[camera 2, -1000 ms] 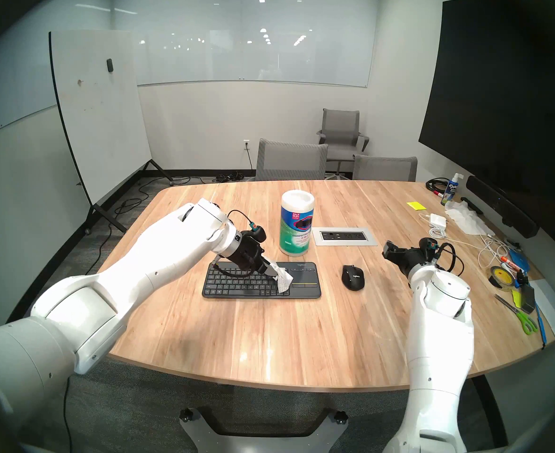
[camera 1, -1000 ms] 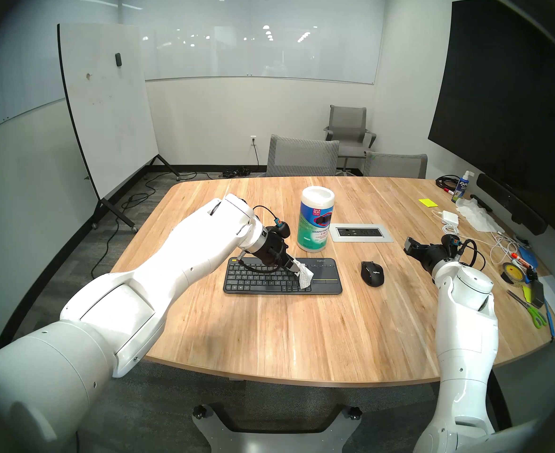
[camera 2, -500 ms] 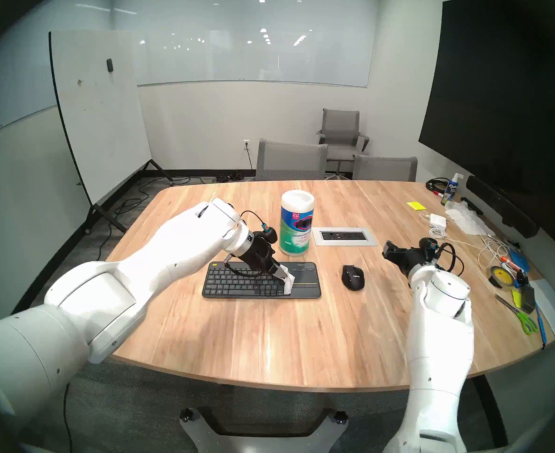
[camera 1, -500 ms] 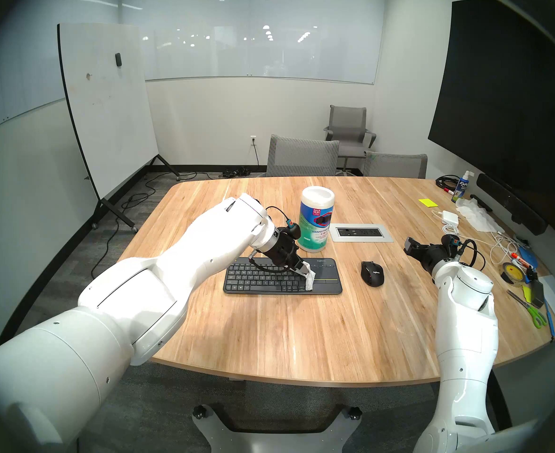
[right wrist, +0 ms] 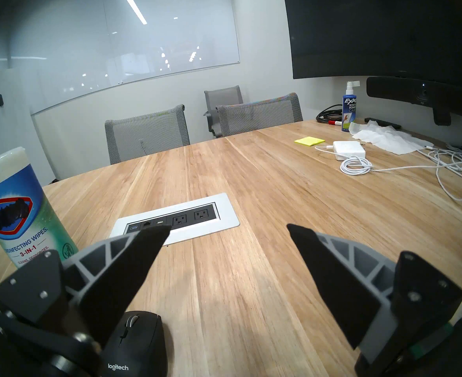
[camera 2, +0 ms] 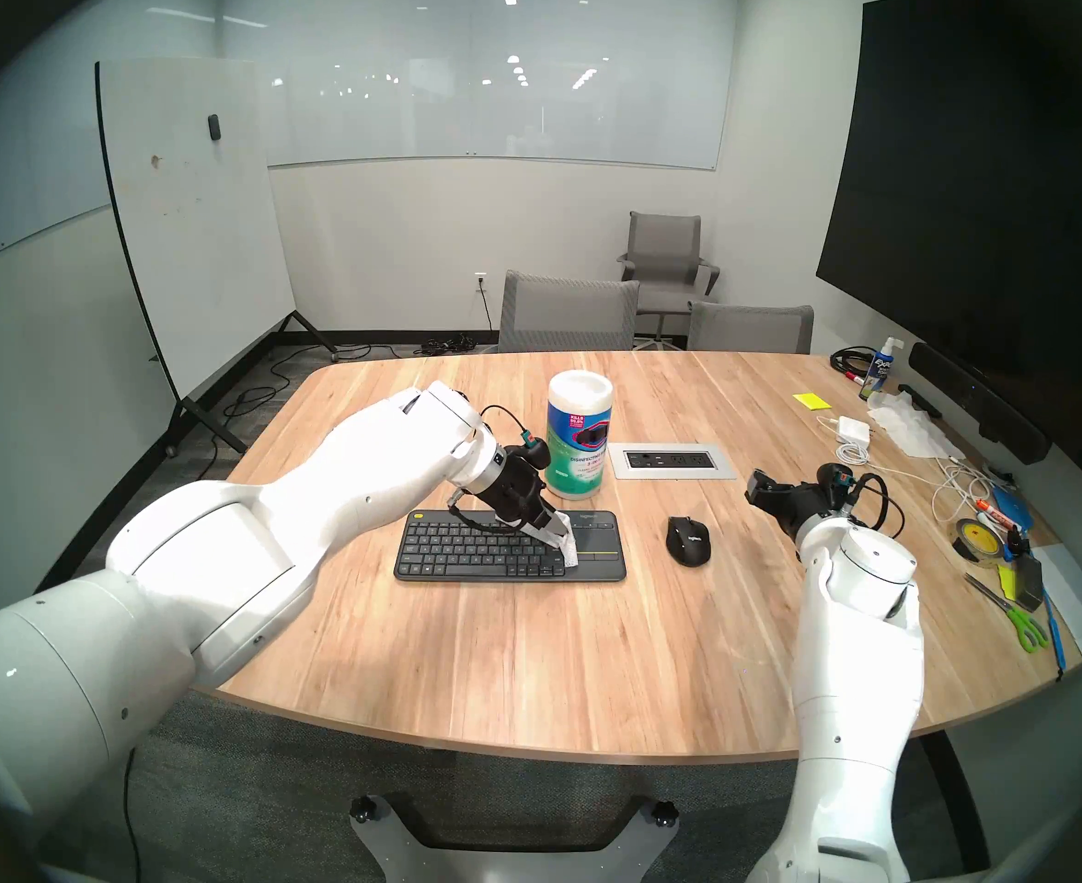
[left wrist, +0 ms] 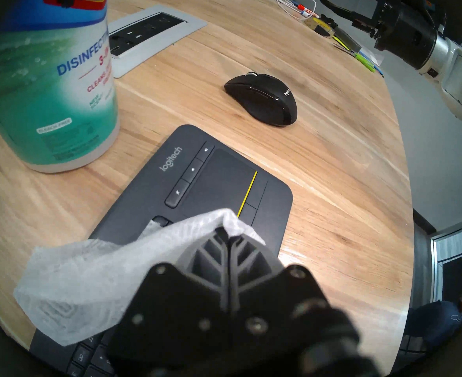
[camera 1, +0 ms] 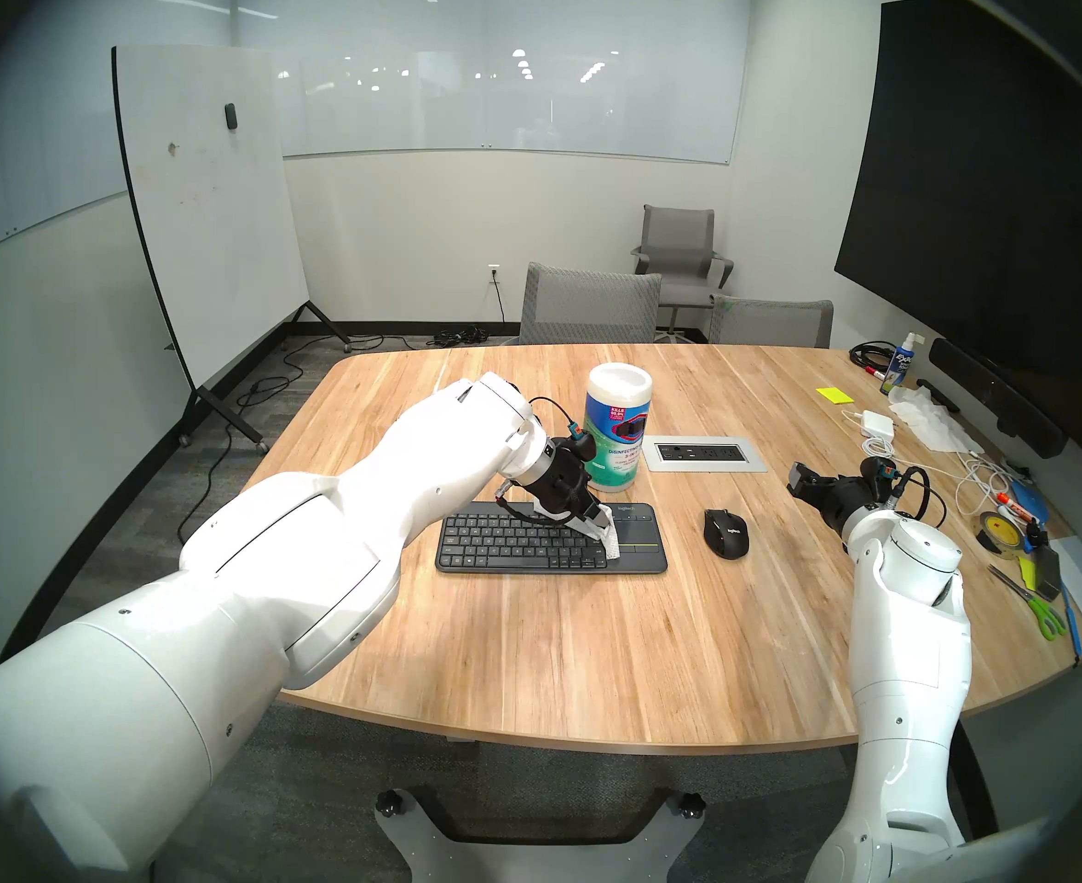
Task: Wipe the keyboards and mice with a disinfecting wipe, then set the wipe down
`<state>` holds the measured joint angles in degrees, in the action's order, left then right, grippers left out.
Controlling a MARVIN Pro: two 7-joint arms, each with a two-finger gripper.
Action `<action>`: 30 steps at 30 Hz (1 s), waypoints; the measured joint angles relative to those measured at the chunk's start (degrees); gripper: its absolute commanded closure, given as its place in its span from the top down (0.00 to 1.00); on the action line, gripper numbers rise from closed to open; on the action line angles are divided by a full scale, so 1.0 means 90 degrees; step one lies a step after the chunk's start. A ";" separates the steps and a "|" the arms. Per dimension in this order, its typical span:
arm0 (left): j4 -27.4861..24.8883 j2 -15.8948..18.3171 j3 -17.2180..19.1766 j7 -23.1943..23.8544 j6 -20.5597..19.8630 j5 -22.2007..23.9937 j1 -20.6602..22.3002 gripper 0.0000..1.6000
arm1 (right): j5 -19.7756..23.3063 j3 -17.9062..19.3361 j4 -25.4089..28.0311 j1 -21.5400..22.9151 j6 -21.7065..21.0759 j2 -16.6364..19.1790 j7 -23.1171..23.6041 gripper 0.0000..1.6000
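The dark grey keyboard (camera 1: 519, 547) lies flat in the middle of the wooden table (camera 1: 589, 659). My left gripper (camera 1: 603, 522) is shut on the white disinfecting wipe (camera 1: 612, 539), which hangs down onto the keyboard where the keys meet the touchpad. In the left wrist view the wipe (left wrist: 88, 273) drapes left over the closed fingers (left wrist: 213, 248), hiding the keys beneath. The black mouse (camera 1: 725, 532) sits to the right of the keyboard. My right gripper (right wrist: 228, 228) hovers open and empty behind and to the right of the mouse (right wrist: 134, 341).
A tall wipes canister (camera 1: 615, 436) stands just behind the keyboard, close to my left wrist. A power outlet plate (camera 1: 704, 453) is set into the table behind the mouse. Cables, a charger (camera 1: 876, 424), tissues, tape and scissors (camera 1: 1035, 608) crowd the right edge.
My left gripper has slid to the right along the keyboard with the wipe, from the key area to the touchpad's edge. The right arm has not moved.
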<state>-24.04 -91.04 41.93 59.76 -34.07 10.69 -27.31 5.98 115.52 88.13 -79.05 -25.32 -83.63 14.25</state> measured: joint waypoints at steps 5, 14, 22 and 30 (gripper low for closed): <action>0.0350 -0.0229 0.0006 -0.0148 0.0190 -0.0014 0.0132 0.00 | 0.0000 0.0000 0.0000 0.0000 0.0000 0.0000 0.0000 1.00; 0.0746 -0.0558 -0.0004 -0.0241 0.0478 -0.0037 0.0278 0.00 | 0.0000 0.0000 -0.0002 0.0000 0.0000 0.0000 0.0000 1.00; 0.0970 -0.0800 -0.0009 -0.0224 0.0650 -0.0054 0.0348 0.00 | 0.0000 0.0000 -0.0002 0.0000 0.0000 0.0000 0.0000 1.00; 0.1221 -0.1034 -0.0005 -0.0208 0.0833 -0.0067 0.0439 0.00 | 0.0000 0.0000 -0.0002 0.0000 0.0000 0.0000 0.0000 1.00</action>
<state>-13.05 -100.35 41.88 57.89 -26.57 10.09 -23.35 5.98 115.52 88.11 -79.04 -25.32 -83.63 14.25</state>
